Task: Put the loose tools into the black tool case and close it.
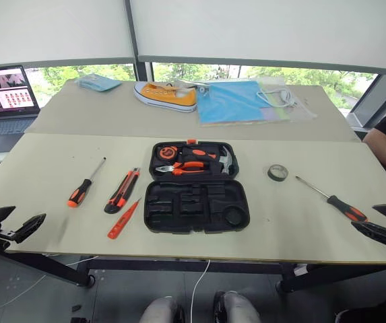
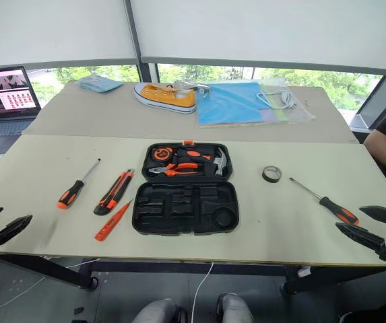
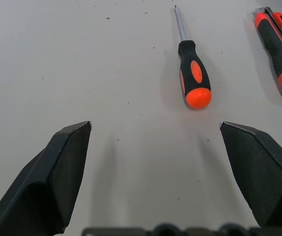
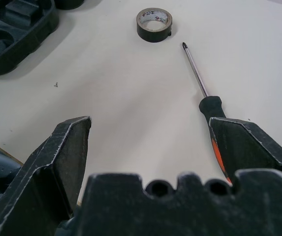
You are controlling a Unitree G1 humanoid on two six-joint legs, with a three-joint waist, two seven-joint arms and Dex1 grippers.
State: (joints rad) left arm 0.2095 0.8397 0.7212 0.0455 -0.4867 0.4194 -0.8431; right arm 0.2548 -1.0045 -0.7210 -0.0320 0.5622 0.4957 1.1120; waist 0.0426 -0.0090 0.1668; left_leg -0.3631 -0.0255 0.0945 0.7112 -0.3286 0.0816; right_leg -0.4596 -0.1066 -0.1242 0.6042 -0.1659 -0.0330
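Both grippers, left gripper (image 1: 16,223) and right gripper (image 1: 385,222), hang spread and empty. Black tool case (image 1: 196,187) lies open mid-table. Two screwdrivers (image 1: 85,184) (image 1: 332,200), one utility knife (image 1: 123,190), one tester pen (image 1: 123,219), one tape roll (image 1: 277,173) lie outside it. Right screwdriver's handle is partly hidden in the wrist view.

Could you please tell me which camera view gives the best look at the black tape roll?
The right wrist view: the tape roll sits near and unobstructed, with its hole and inner band plain to see. Both eye views show it as a small ring on the table, right of the open tool case.
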